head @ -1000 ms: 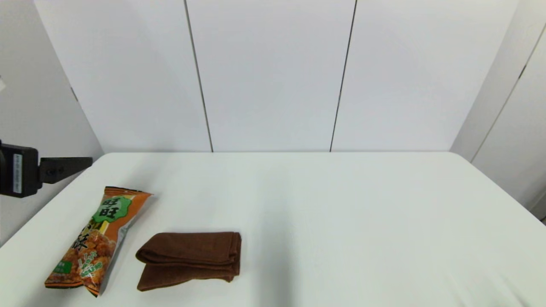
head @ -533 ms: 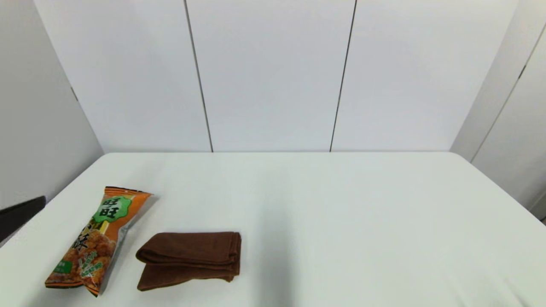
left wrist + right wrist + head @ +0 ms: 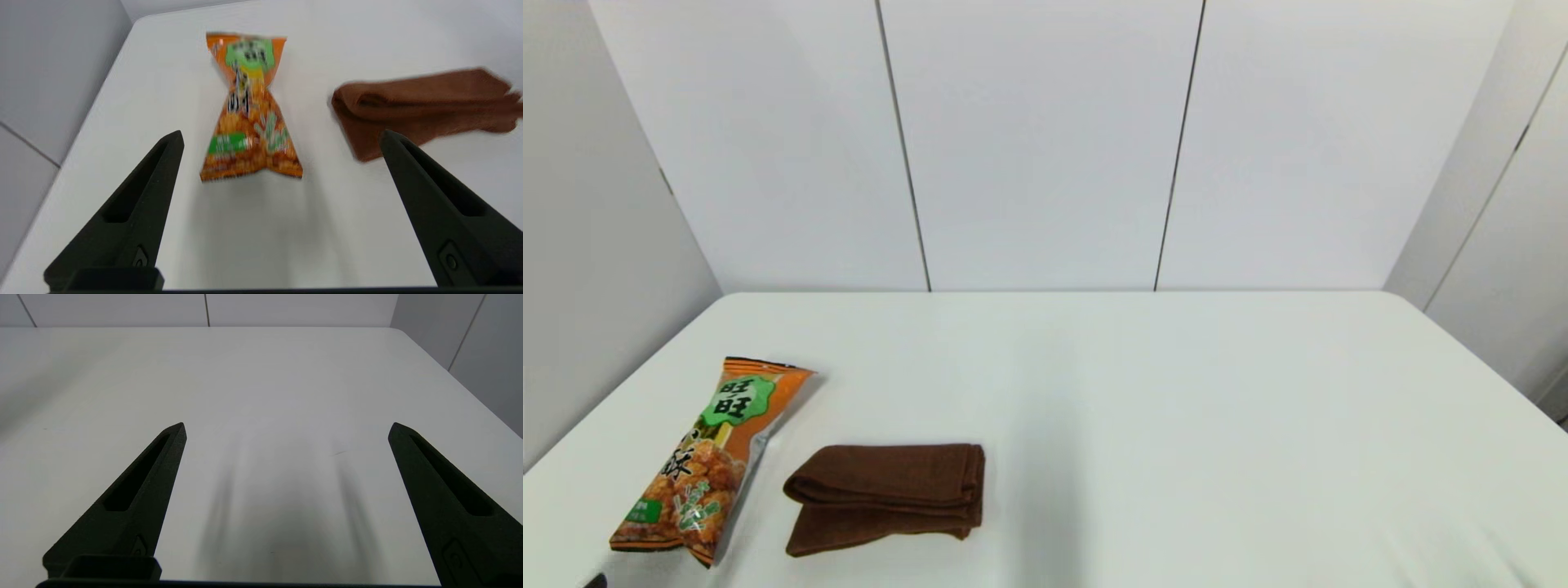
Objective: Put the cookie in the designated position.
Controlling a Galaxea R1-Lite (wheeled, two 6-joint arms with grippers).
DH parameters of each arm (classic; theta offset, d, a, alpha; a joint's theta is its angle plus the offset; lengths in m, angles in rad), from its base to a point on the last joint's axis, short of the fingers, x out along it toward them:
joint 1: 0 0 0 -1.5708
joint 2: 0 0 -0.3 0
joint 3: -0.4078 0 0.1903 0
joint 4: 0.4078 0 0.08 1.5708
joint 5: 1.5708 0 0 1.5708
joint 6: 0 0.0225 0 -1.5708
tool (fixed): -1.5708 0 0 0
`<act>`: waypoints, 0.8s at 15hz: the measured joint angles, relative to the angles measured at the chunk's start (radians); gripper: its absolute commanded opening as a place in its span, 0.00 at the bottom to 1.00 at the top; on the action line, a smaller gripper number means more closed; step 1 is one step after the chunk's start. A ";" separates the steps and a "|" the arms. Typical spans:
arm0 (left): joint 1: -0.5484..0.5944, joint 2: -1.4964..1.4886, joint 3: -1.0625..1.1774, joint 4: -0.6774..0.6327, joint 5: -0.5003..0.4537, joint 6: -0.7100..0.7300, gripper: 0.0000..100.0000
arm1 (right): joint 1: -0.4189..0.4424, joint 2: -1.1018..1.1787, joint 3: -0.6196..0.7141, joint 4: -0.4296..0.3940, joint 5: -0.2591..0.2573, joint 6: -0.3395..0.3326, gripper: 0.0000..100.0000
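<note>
The cookie, a long orange snack bag with a green label, lies flat near the table's left edge. It also shows in the left wrist view as the cookie, lying lengthwise ahead of my left gripper. That gripper is open and hovers short of the bag's near end, holding nothing. In the head view only a dark sliver of it shows at the bottom left corner. My right gripper is open over bare tabletop, out of the head view. The designated position carries no marker that I can see.
A folded brown towel lies just right of the bag, seen also as the towel in the left wrist view. The white table runs wide to the right. White walls stand behind it and along its left side.
The left arm's black end, at the head view's left edge before, has dropped almost out of that view. The bag and the towel have not moved.
</note>
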 measured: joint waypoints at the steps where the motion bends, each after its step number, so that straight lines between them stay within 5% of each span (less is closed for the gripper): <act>1: 0.010 -0.042 0.041 -0.013 0.000 0.000 1.00 | 0.000 0.000 0.000 0.000 0.000 0.000 1.00; 12: 0.026 -0.293 0.228 -0.090 -0.004 -0.047 1.00 | 0.000 0.000 0.000 0.000 0.000 0.000 1.00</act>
